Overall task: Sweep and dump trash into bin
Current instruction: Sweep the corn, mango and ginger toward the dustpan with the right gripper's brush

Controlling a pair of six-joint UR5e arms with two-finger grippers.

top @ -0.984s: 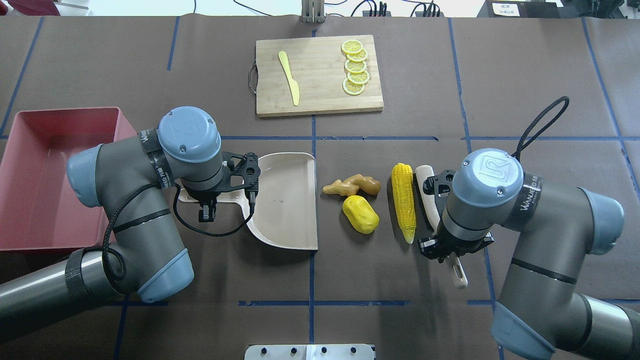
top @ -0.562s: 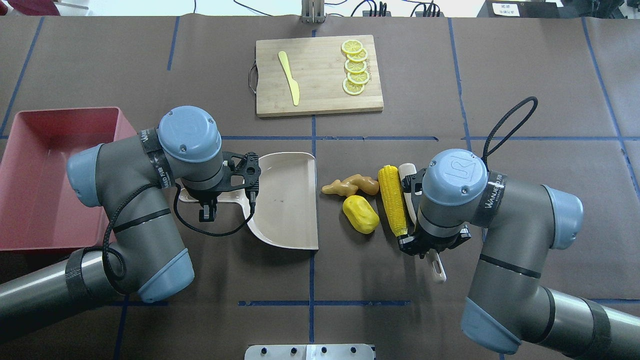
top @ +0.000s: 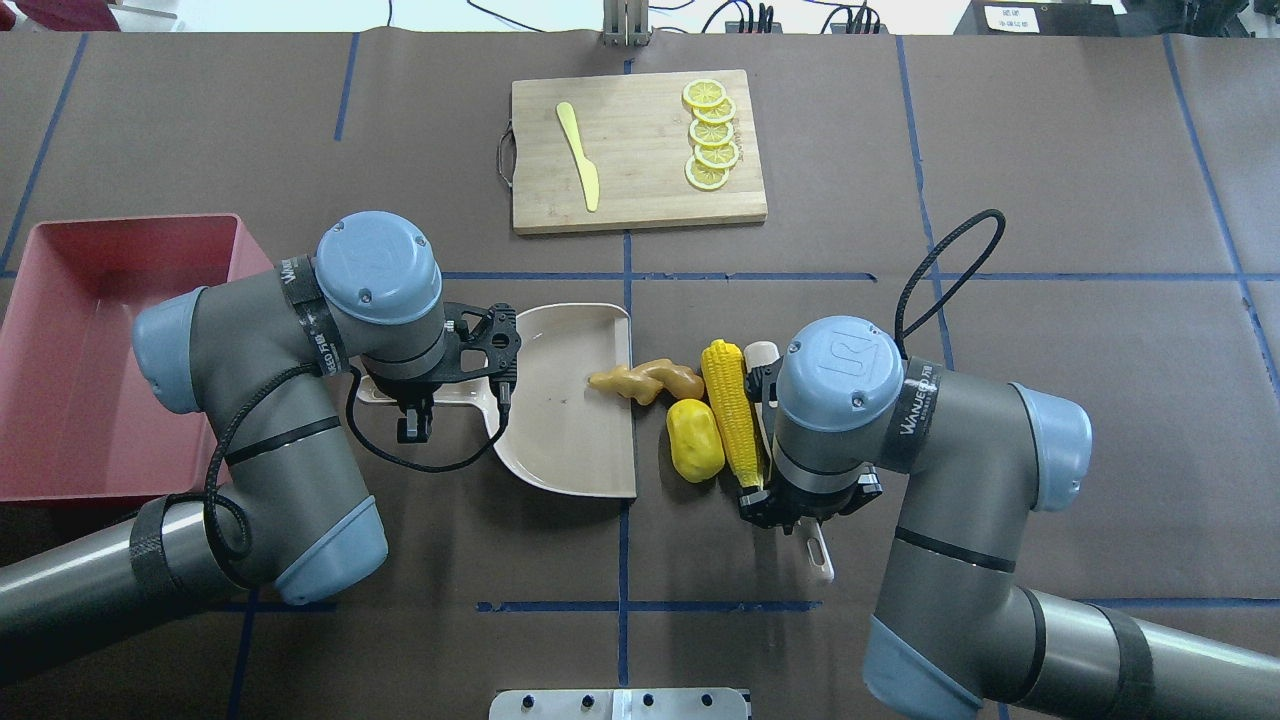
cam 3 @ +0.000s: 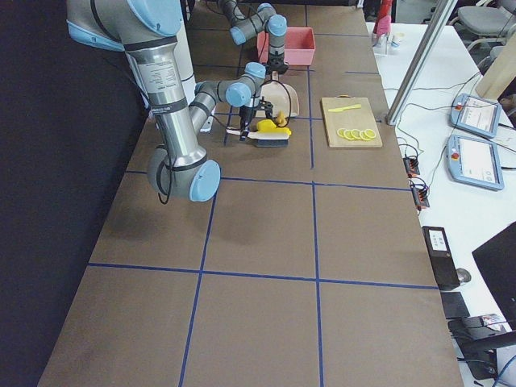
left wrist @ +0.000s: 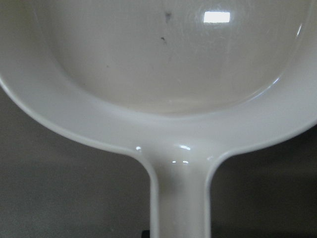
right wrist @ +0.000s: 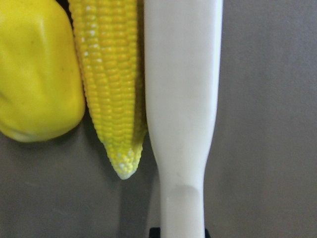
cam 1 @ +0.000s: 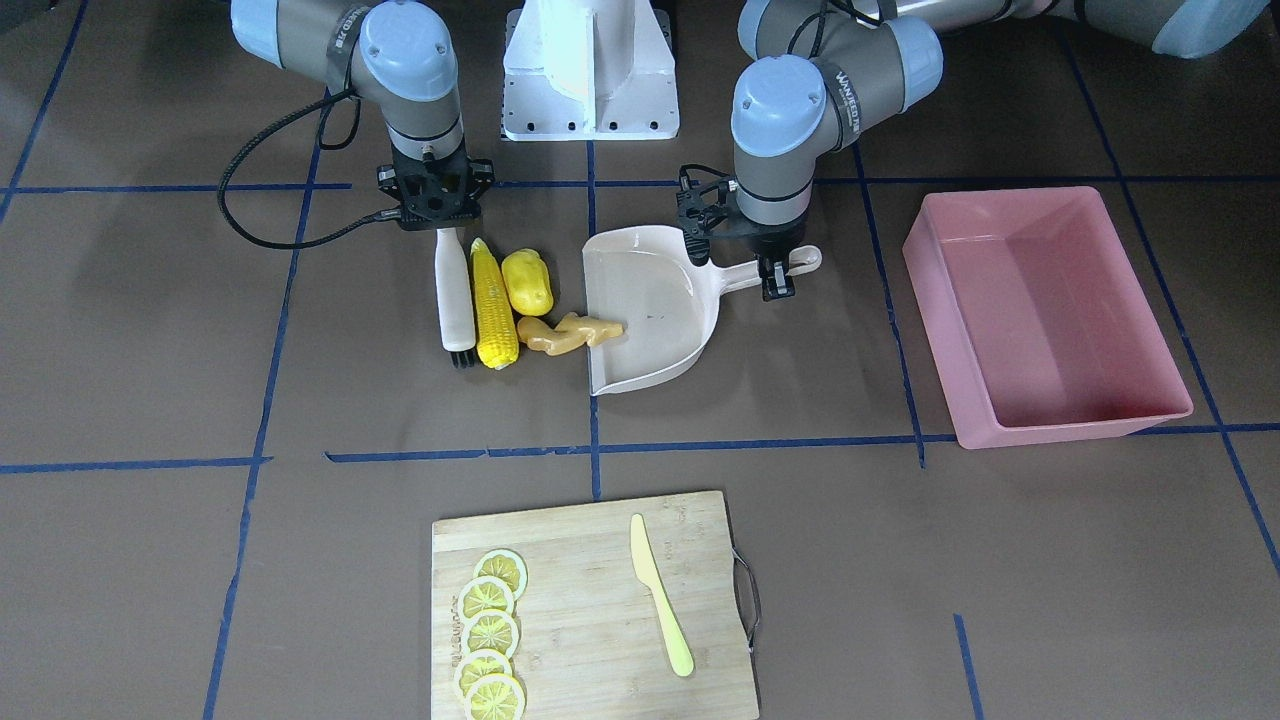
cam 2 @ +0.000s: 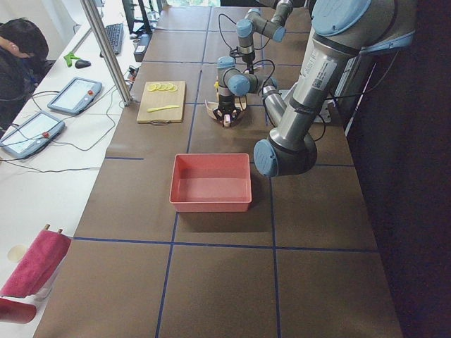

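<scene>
we see the pink bin [top: 80,350] at far left, the left gripper [top: 412,400] clamped on the beige dustpan [top: 560,430] handle, the tan knobbly ginger root [top: 645,381] lying across its lip, and the lumpy yellow oval piece [top: 695,440] touching the corn cob [top: 735,415], which lies against the brush [cam 1: 452,290] clasped by the right gripper [cam 1: 435,215].

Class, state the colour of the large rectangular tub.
The tub is pink, clearest in the front-facing view.

On my overhead view the bin [top: 70,330] sits at the table's [top: 1050,200] left end, the dustpan [top: 560,430] right of it, the ginger root [top: 645,382] lying across the dustpan's open edge. Right of that come oval piece [top: 695,440], corn cob [top: 733,410] and brush [cam 1: 453,290], side by side; behind, the cutting board [top: 640,190] carries knife [top: 580,157] and lemon slices [top: 710,135].
</scene>
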